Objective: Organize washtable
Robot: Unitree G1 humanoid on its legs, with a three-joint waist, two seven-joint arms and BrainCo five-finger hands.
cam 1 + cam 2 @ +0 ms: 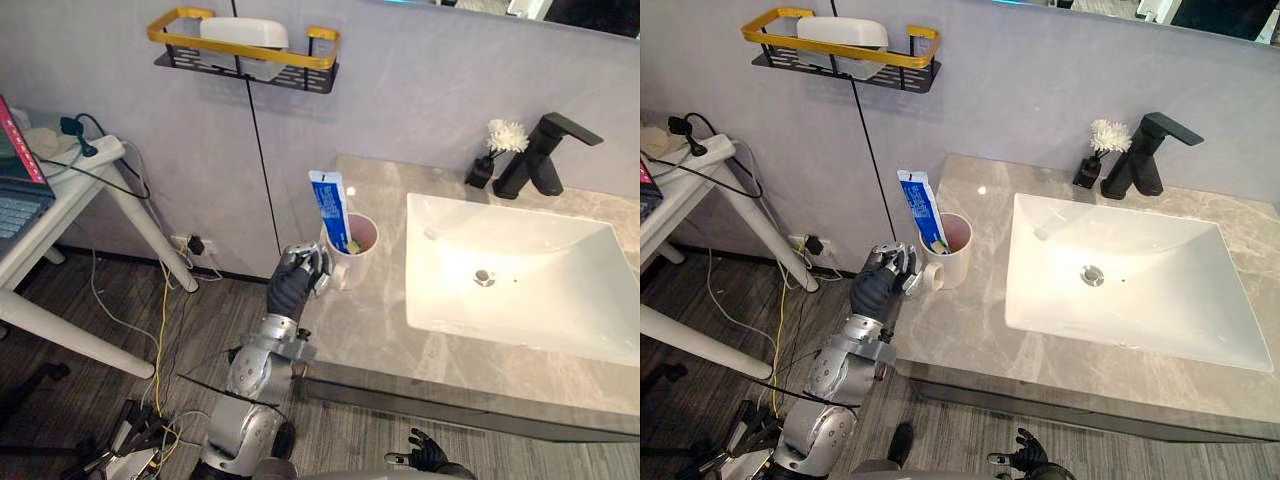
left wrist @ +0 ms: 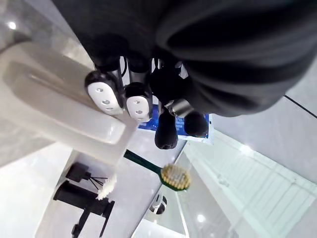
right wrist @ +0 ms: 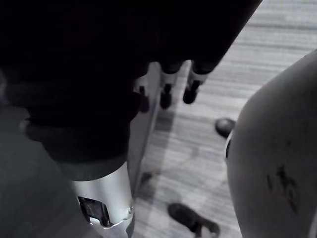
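**A:** Where is the left hand [image 1: 297, 283]?

**B:** At the near left corner of the counter [image 1: 380, 340], up against the white cup [image 1: 358, 262]. Its fingers [image 2: 101, 91] are curled into a fist beside the cup's handle [image 1: 930, 278], with the thumb [image 2: 166, 135] bent in close beside them. I wouldn't call that a grasp on the cup.

**A:** And the cup itself?

**B:** Upright on the counter, close to the fingertips, on the far side of the hand from the wrist. A blue and white toothpaste tube [image 1: 330, 205] stands in it, rising well above the knuckles and leaning slightly toward the hand. A toothbrush [image 2: 174, 177] with a green handle and yellowish bristles sits in the cup too, just past the thumb in the left wrist view.

**A:** What lies beyond the cup?

**B:** A white basin [image 1: 540, 290], well apart from the hand, with the cup between the two. Further off are a black tap [image 1: 540, 155] and, just beside it, a small dark vase [image 1: 485, 165] holding a white flower. High above the hand, a black and gold shelf [image 1: 245, 50] hangs on the wall.

**A:** The right hand [image 1: 425, 455]?

**B:** Low, below the counter's front edge, over the wooden floor [image 3: 198, 148]. Its fingers hang loose and nearly straight, holding nothing
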